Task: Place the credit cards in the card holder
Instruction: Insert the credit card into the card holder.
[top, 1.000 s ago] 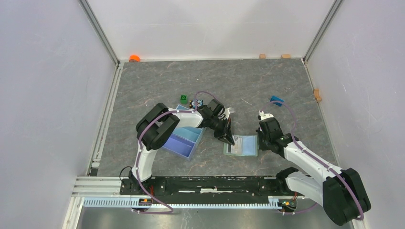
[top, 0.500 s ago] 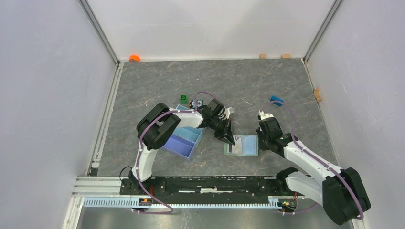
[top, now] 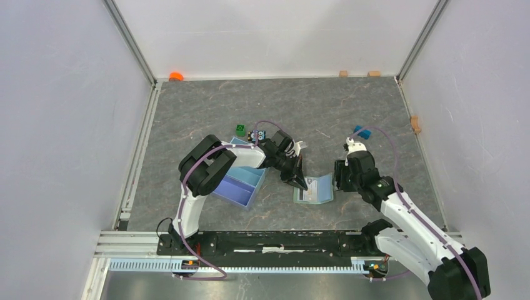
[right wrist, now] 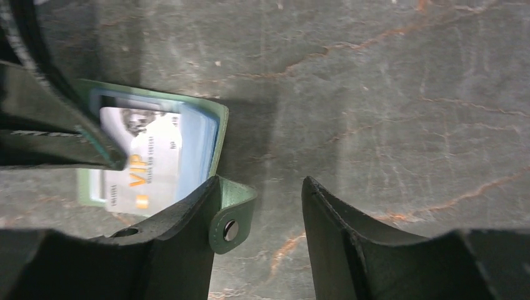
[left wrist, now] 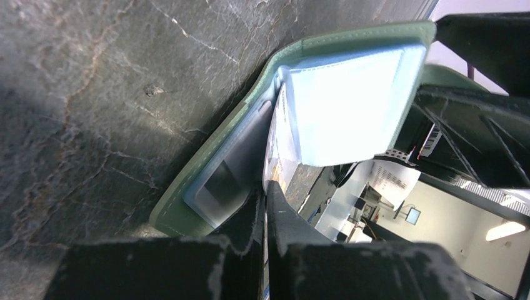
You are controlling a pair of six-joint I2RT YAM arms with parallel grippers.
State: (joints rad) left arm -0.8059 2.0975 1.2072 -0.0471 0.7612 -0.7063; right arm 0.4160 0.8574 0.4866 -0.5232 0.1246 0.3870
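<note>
The left end effector is closed on the near edge of a credit card. The card's long axis runs straight ahead from the tips into the card holder, which lies open on the worktop. Past the card holder's far side, the right end effector is spread open with nothing gripped, and the snap tab sits just beside one finger. The push inward is judged to fall to the left arm.
</note>
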